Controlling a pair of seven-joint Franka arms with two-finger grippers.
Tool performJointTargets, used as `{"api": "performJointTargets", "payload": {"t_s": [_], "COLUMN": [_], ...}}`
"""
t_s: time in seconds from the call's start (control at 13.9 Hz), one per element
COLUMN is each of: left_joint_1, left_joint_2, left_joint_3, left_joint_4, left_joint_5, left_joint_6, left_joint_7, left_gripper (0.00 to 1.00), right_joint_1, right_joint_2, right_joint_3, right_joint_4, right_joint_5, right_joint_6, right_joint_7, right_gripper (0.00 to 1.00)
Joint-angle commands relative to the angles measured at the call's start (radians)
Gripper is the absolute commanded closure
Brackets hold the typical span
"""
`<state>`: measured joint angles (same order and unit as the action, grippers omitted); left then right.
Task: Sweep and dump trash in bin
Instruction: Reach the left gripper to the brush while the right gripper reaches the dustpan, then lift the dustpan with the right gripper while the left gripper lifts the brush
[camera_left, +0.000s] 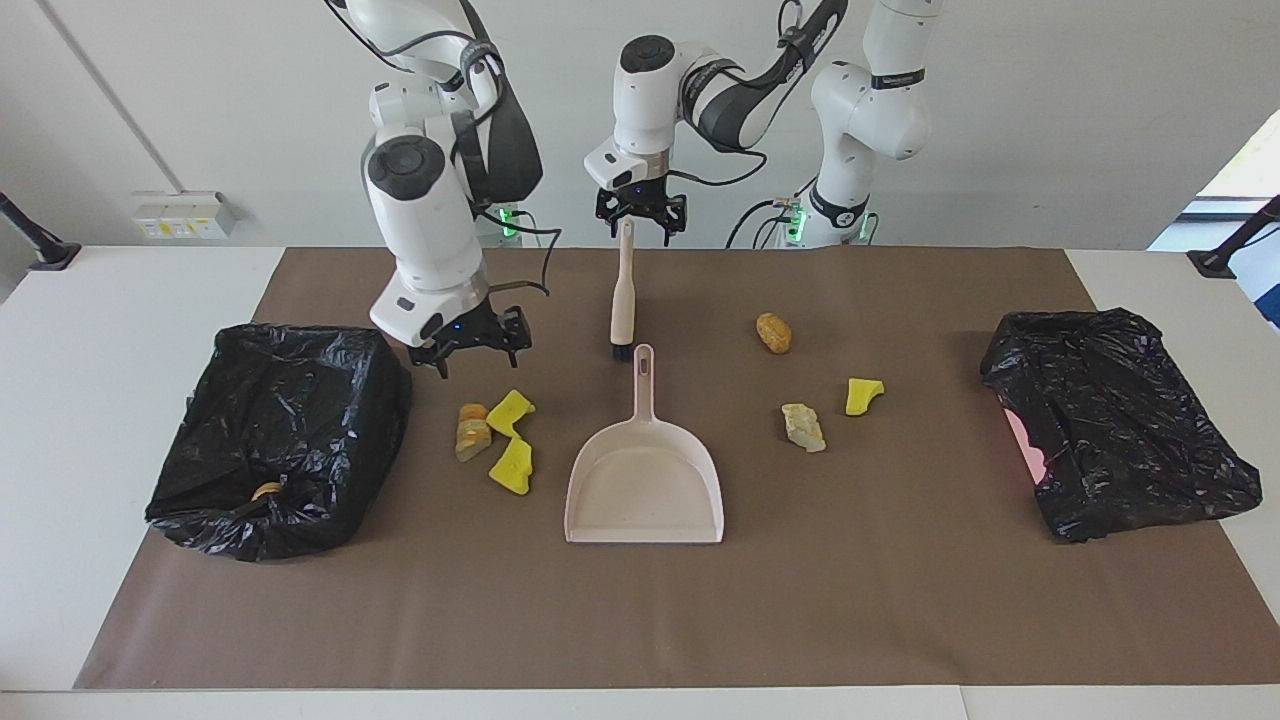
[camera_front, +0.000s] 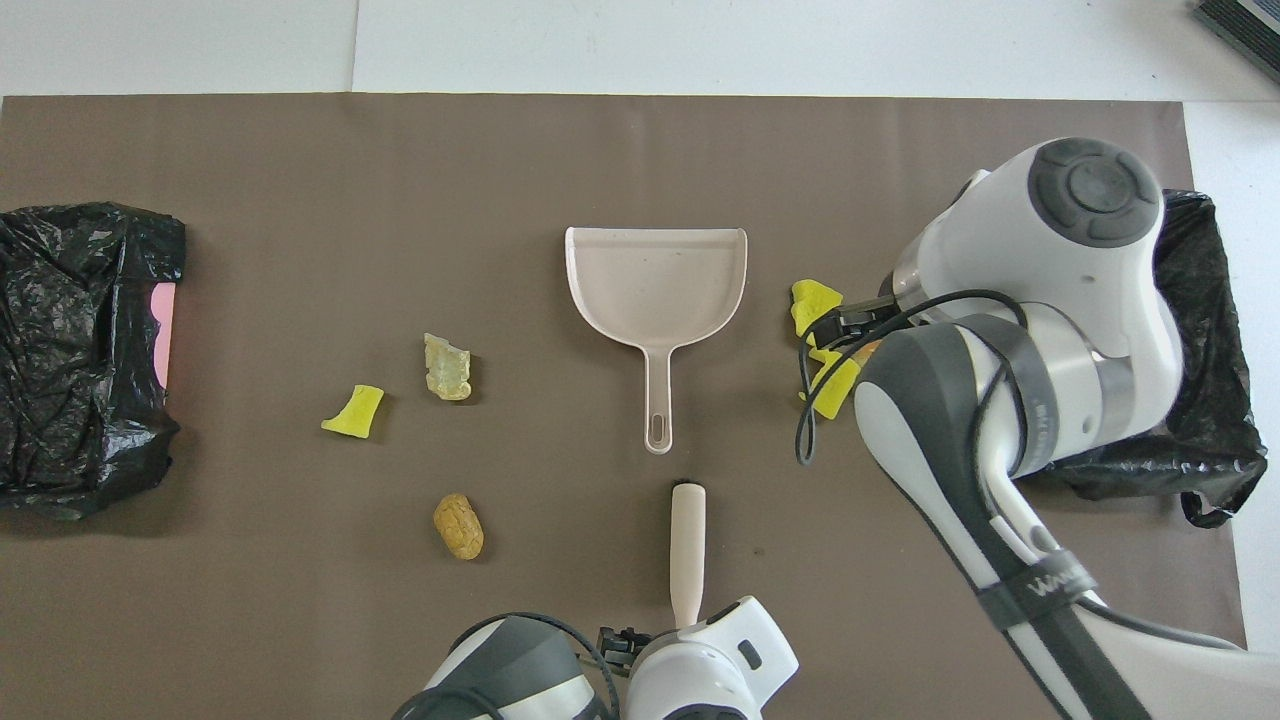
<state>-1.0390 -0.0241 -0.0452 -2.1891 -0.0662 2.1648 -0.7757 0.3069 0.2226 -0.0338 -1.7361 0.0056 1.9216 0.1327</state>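
left pincer (camera_left: 641, 222): released, over brush (camera_left: 622, 300) handle | right pincer (camera_left: 468, 350): released, over scraps (camera_left: 497, 440)

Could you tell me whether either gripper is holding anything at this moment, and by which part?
Nothing is held. The left gripper hangs open over the brush handle's tip; the right gripper is open above the trash.

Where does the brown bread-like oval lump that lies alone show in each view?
Facing view: the brown bread-like oval lump lies right of the beige plastic dustpan, level with its handle tip.
Overhead view: the lump lies lower left of the dustpan.
Shared landmark: the pale beige chunk, its neighbour, farther from the robots.
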Motion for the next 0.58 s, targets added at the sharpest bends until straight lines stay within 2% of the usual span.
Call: {"api": "performJointTargets", "payload": {"t_s": [0.0, 0.07, 0.36, 0.5], "left_joint_1": [-0.054, -0.068, -0.068, -0.068], "left_joint_2": [0.067, 0.113, 0.107, 0.102], "left_joint_3": [0.021, 0.021, 0.022, 0.021], "left_joint_4": [-0.034, -0.032, -0.021, -0.021], "left_joint_5": [-0.007, -0.007, -0.007, -0.007], "left_joint_6": [0.096, 0.101, 0.066, 0.067], "left_joint_7": [-0.017, -0.043, -0.05, -0.057], "left_gripper": [0.0, 0.0, 0.0, 0.0], "right_joint_1": [0.063, 0.09, 0.191, 0.225], "right_joint_2": [0.101, 0.141, 0.312, 0.331], "right_joint_3": [-0.001, -0.001, 0.005, 0.005], "right_joint_4": [0.104, 0.143, 0.304, 0.314], "right_joint_5": [0.048, 0.054, 0.071, 0.073], "right_joint_6": [0.005, 0.004, 0.014, 0.013], "right_joint_7": [0.125, 0.152, 0.307, 0.326], "right_gripper": [0.0, 0.0, 0.0, 0.0]}}
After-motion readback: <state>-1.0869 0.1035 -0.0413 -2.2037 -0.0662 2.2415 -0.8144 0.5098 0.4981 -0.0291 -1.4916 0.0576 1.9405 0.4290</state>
